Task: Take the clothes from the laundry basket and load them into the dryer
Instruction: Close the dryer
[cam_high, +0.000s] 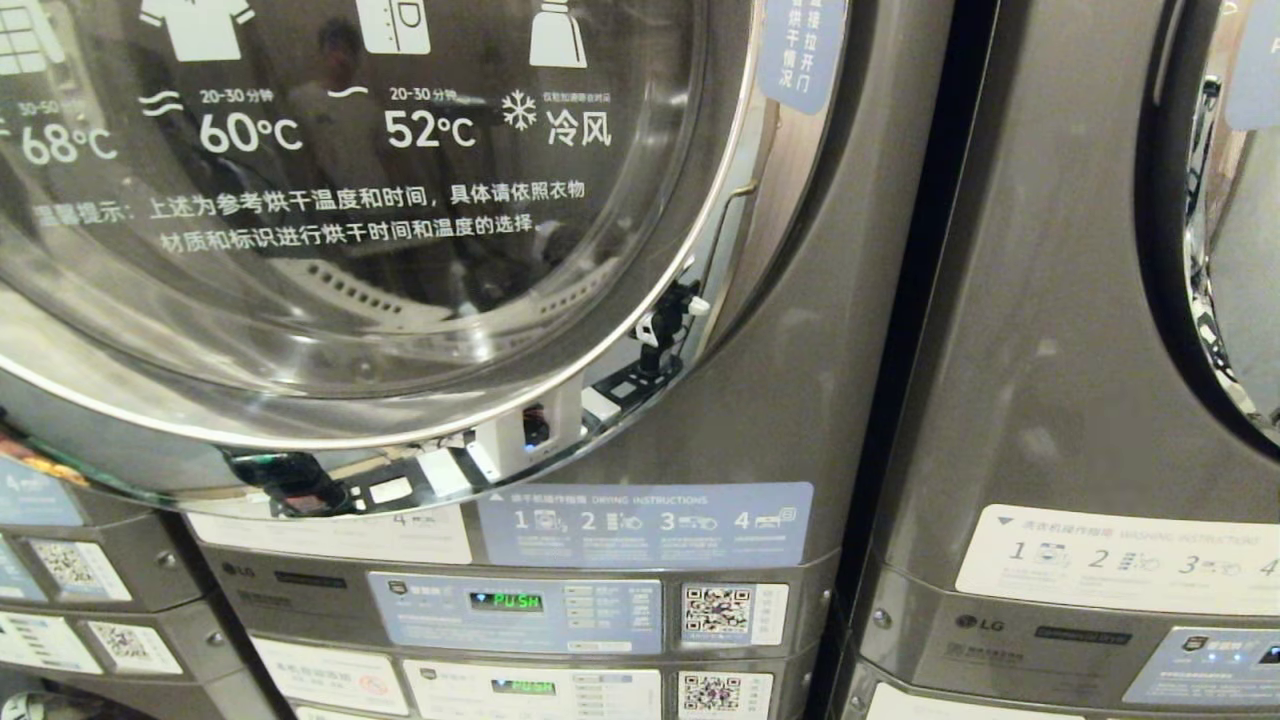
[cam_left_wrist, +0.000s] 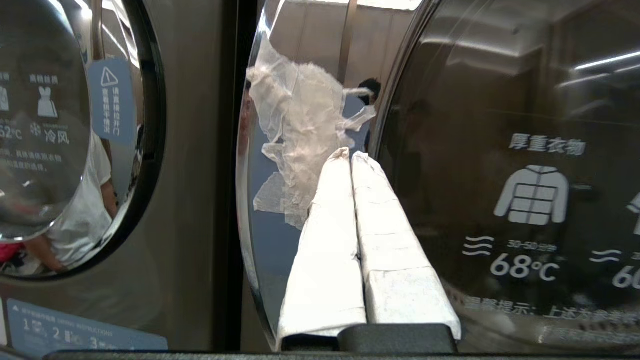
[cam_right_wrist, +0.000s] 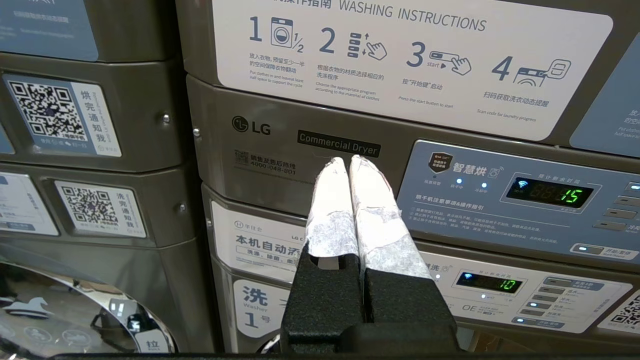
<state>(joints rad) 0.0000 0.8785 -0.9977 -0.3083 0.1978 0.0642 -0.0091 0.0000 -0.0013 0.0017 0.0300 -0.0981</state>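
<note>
Head view: filled by the dryer (cam_high: 820, 330), a grey-brown metal front with a large round glass door (cam_high: 340, 200) taking the upper left and centre of the frame, ajar, ringed in bright chrome. Printed in white on the glass: garment icons, 68°C, 60°C, 52°C, a snowflake with Chinese characters, and two lines of Chinese text beneath. Mirrored in the lower chrome rim, small white and black parts of the robot. Below the door, centre low, a pale blue drying-instructions sticker (cam_high: 645, 525) numbered 1 to 4, then a control panel (cam_high: 515, 612) with a green display reading PUSH, and a QR code label (cam_high: 718, 612) to its right. Right third of the frame: a second machine (cam_high: 1060, 300) of the same colour, with a white instructions sticker low down. No laundry basket or clothes in any view.

Left wrist view: left gripper (cam_left_wrist: 350, 156) at centre, its two white-wrapped fingers (cam_left_wrist: 330, 250) pressed together and holding nothing, pointed toward the chrome edge of a dryer door. At right of frame, dark glass with a jacket icon and 68°C. At left of frame, another round door reflecting a person in a white shirt.

Right wrist view: right gripper (cam_right_wrist: 345, 162) at centre, fingers pressed together and empty, before a panel marked LG and Commercial Dryer (cam_right_wrist: 339, 144). Upper part of the frame: a white washing-instructions sticker (cam_right_wrist: 400, 55). Right of frame: green displays reading 15 and 10.
</note>
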